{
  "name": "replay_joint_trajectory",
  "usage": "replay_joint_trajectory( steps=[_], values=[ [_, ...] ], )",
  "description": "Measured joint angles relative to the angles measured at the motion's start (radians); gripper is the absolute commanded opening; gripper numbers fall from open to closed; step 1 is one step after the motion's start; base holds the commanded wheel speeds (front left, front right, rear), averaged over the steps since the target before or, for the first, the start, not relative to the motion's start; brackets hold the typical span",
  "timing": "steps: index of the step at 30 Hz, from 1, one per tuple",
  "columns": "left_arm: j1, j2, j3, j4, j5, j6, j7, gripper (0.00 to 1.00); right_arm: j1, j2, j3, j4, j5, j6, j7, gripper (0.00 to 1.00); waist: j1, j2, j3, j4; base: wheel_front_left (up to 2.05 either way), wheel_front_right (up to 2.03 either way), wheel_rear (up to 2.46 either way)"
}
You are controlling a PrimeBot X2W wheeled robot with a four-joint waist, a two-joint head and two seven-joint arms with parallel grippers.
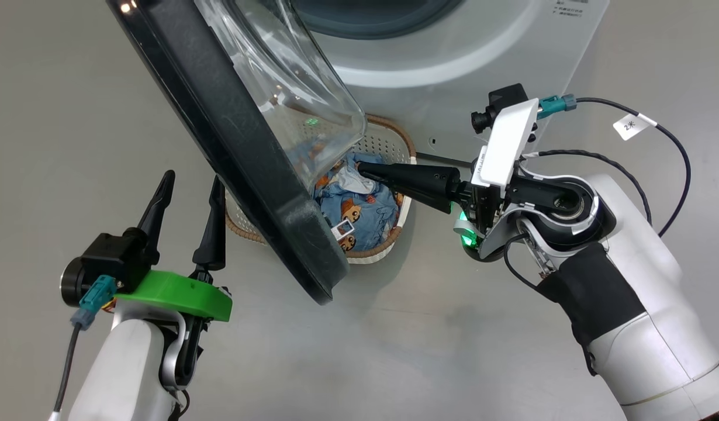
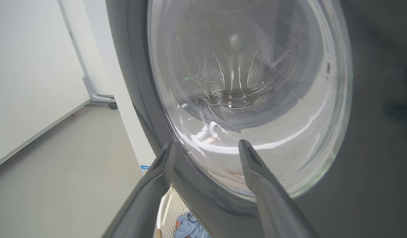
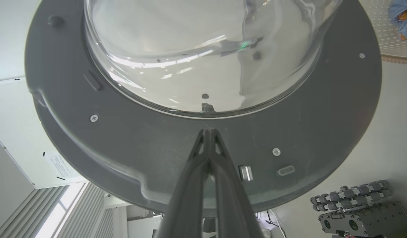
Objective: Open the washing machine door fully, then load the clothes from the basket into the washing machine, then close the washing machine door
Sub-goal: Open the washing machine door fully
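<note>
The washing machine door (image 1: 242,152) stands partway out from the washing machine (image 1: 453,76). In the head view its black rim is nearly edge-on, with the glass bowl (image 1: 277,88) bulging toward the machine. It hangs right over the basket (image 1: 389,137), which sits on the floor (image 1: 73,88) against the machine's front. The clothes (image 1: 359,213) are piled inside, partly seen through the glass. The right gripper (image 1: 364,170) is pinched fully together and empty, tip aimed at the door's inner rim just under the glass. Looks like it's touching, but honestly hard to tell. The left gripper (image 1: 193,176) is on the door's outer side, fingers spread wide, holding nothing, just beside the rim.
</note>
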Motion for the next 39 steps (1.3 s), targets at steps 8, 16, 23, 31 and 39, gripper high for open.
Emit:
replay_joint_trajectory(
  steps=[8, 16, 23, 31, 39],
  values=[
    [0.023, 0.011, 0.007, 0.020, 0.000, 0.000, 0.000, 1.00, 0.049, -0.012, -0.035, 0.025, 0.009, 0.026, -0.035, 0.00, 0.0000, 0.0000, -0.044, -0.034, 0.00, 0.00, 0.00],
    [0.051, 0.030, 0.010, 0.029, 0.003, 0.000, 0.000, 1.00, 0.104, -0.017, -0.053, 0.048, 0.017, 0.059, -0.064, 0.00, 0.0000, 0.0000, -0.096, -0.059, 0.00, 0.00, 0.00],
    [0.083, 0.035, 0.037, 0.029, 0.003, 0.000, 0.000, 1.00, 0.122, -0.023, -0.069, 0.058, -0.023, 0.104, -0.139, 0.76, 0.0000, 0.0000, -0.141, -0.083, 0.00, 0.00, 0.00],
    [0.107, 0.048, 0.054, 0.025, 0.003, 0.000, 0.000, 1.00, 0.133, -0.060, -0.116, 0.058, -0.161, 0.176, -0.322, 1.00, 0.0000, 0.0000, -0.171, -0.120, 0.00, 0.00, 0.00],
    [0.111, 0.050, 0.058, 0.020, 0.003, 0.000, 0.000, 1.00, 0.127, -0.130, -0.107, 0.054, -0.431, 0.206, -0.565, 1.00, 0.0000, 0.0000, -0.186, -0.150, 0.00, 0.00, 0.00]
  ],
)
